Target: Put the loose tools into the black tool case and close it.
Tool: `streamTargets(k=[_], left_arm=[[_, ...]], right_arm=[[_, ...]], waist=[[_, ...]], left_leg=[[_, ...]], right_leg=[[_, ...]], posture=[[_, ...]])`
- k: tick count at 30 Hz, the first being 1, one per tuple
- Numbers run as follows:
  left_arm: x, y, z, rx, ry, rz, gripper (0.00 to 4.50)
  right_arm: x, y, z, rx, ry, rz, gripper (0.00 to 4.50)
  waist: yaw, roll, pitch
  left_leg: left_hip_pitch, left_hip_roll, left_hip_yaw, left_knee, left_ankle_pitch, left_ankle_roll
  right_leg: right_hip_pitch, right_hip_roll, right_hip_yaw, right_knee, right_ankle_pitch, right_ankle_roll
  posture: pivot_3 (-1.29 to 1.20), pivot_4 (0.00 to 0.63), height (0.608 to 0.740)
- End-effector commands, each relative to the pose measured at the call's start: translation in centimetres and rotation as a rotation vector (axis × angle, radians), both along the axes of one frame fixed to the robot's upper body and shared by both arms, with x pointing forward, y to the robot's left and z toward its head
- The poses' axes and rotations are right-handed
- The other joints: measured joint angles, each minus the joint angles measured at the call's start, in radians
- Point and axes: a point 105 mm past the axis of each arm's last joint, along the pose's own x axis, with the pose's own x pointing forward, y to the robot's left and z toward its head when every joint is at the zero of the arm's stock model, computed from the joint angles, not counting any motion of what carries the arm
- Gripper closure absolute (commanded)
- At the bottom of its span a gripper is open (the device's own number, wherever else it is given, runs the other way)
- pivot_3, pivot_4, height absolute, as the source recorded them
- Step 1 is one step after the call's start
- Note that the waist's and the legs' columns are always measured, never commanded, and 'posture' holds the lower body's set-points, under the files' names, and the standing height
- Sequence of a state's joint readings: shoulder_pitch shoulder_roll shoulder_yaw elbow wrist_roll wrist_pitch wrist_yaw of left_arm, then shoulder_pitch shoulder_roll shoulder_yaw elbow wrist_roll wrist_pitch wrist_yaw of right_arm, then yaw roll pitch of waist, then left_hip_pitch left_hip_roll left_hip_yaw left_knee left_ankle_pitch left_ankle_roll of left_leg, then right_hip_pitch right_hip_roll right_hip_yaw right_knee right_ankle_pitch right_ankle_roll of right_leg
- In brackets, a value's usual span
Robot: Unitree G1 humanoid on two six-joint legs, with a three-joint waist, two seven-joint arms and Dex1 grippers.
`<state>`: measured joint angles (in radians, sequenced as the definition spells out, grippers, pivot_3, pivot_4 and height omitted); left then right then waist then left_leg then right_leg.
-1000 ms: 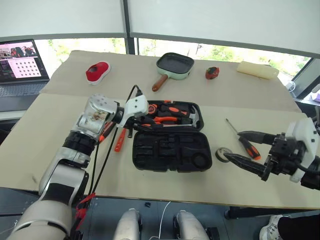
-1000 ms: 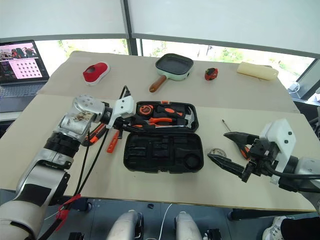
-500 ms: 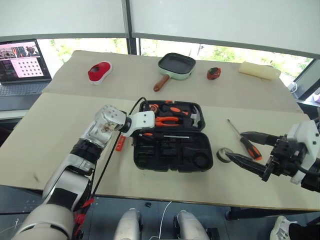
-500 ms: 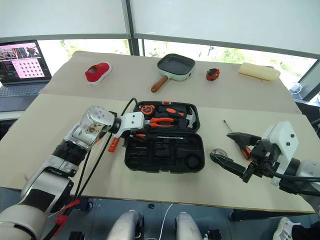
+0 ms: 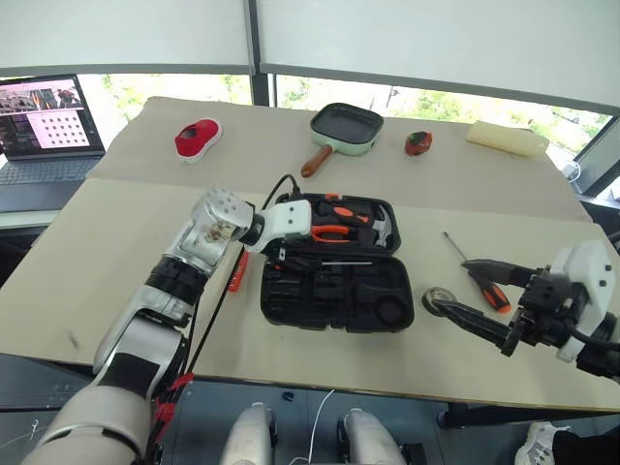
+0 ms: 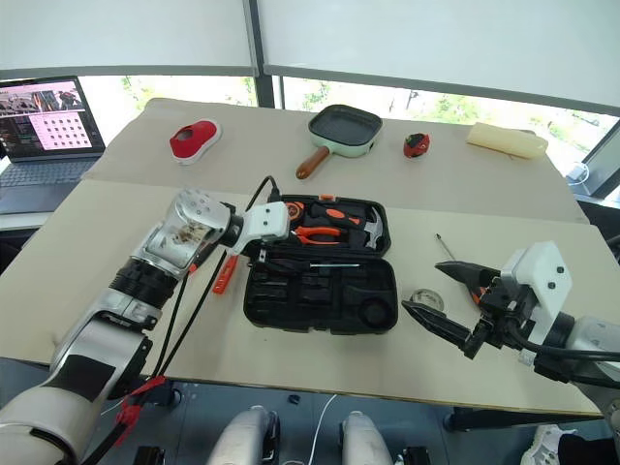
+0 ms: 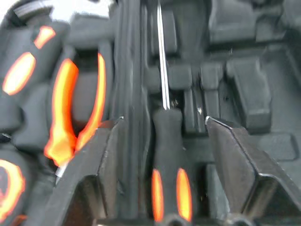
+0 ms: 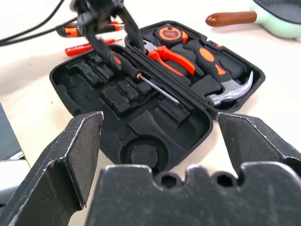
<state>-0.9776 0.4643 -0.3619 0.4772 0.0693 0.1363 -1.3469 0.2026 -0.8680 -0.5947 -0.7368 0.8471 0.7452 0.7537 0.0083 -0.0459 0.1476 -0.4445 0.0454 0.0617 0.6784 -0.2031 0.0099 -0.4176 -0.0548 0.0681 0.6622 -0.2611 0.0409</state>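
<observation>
A screwdriver (image 7: 165, 188) is straddled by the left gripper (image 5: 287, 254) – fingers apart, not gripping – inside the black tool case (image 5: 334, 300). Right gripper (image 5: 465, 294), at 3 o'clock, is spread wide, empty.

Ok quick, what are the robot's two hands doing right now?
Left gripper: open, fingers either side of a screwdriver lying in the case.
Right gripper: open, holding nothing.
</observation>
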Motion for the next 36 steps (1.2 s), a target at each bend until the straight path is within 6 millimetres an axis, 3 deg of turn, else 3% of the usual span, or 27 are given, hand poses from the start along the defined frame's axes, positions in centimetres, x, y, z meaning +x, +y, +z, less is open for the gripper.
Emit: streamTargets(k=[1, 4, 6, 19, 27, 29, 34, 36], left_arm=[[-0.2, -0.5, 1.2, -0.021, -0.036, -0.045, 2.72], [-0.1, -0.6, 0.4, 0.003, -0.032, -0.048, 3.94], [-0.1, -0.7, -0.4, 0.025, -0.027, -0.054, 4.48], [0.3, -0.9, -4.3, 0.166, -0.042, -0.057, 4.48], [0.7, -0.5, -5.8, 0.211, -0.064, -0.069, 4.48], [0.8, -0.6, -5.1, 0.171, -0.045, -0.055, 4.48], [-0.4, -1.0, 0.2, -0.151, 0.178, -0.035, 4.48], [-1.4, -0.3, 2.2, -0.26, 0.25, -0.059, 3.98]], right_arm=[[-0.1, 0.4, 1.0, 0.004, -0.058, 0.013, 0.0], [0.0, 0.3, 0.9, 0.003, -0.057, 0.012, 0.0], [0.0, 0.3, 0.7, 0.001, -0.054, 0.01, 0.0], [0.0, 0.4, 0.4, 0.012, -0.044, 0.005, 0.0], [-0.1, 0.5, 0.2, 0.018, -0.039, 0.002, 0.0], [-0.2, 0.4, 0.1, 0.016, -0.04, -0.009, 0.0], [-0.9, -2.2, -0.7, -0.019, -0.005, -0.143, 0.0], [-1.5, -4.3, -1.6, -0.026, 0.033, -0.246, 0.0]], waist=[[-0.001, 0.0, 0.0], [-0.001, 0.0, 0.0], [0.0, 0.0, 0.0], [0.004, 0.0, 0.0], [0.006, 0.001, 0.0], [0.006, 0.001, 0.0], [0.002, 0.001, 0.0], [0.0, 0.001, 0.0]], left_leg=[[0.0, 0.0, 0.0, 0.0, 0.0, 0.0], [0.0, 0.0, 0.0, 0.0, 0.0, 0.0], [0.0, 0.0, 0.0, 0.0, 0.0, 0.0], [0.0, 0.0, 0.0, 0.0, 0.0, 0.0], [0.015, 0.0, -0.001, 0.0, 0.0, 0.0], [0.017, 0.0, -0.001, 0.0, 0.0, 0.0], [0.014, 0.0, -0.001, 0.0, 0.0, 0.0], [0.007, 0.0, -0.002, 0.0, 0.0, 0.001]], right_leg=[[0.0, 0.0, 0.0, 0.0, 0.0, 0.0], [0.0, 0.0, 0.0, 0.0, 0.0, 0.0], [0.0, 0.0, 0.0, 0.0, 0.0, 0.0], [0.001, 0.0, 0.0, 0.0, 0.0, 0.0], [0.019, -0.001, -0.002, -0.006, -0.001, 0.001], [0.022, -0.001, -0.002, -0.006, -0.001, 0.001], [0.019, -0.001, -0.002, -0.006, -0.001, 0.001], [0.012, -0.001, -0.002, -0.006, -0.001, 0.001]], posture=[[0.0, 0.15, 0.74], [0.0, 0.15, 0.74], [0.0, 0.15, 0.74], [0.0, 0.15, 0.74], [0.0, 0.15, 0.74], [0.0, 0.15, 0.74], [0.0, 0.15, 0.74], [0.0, 0.15, 0.74]])
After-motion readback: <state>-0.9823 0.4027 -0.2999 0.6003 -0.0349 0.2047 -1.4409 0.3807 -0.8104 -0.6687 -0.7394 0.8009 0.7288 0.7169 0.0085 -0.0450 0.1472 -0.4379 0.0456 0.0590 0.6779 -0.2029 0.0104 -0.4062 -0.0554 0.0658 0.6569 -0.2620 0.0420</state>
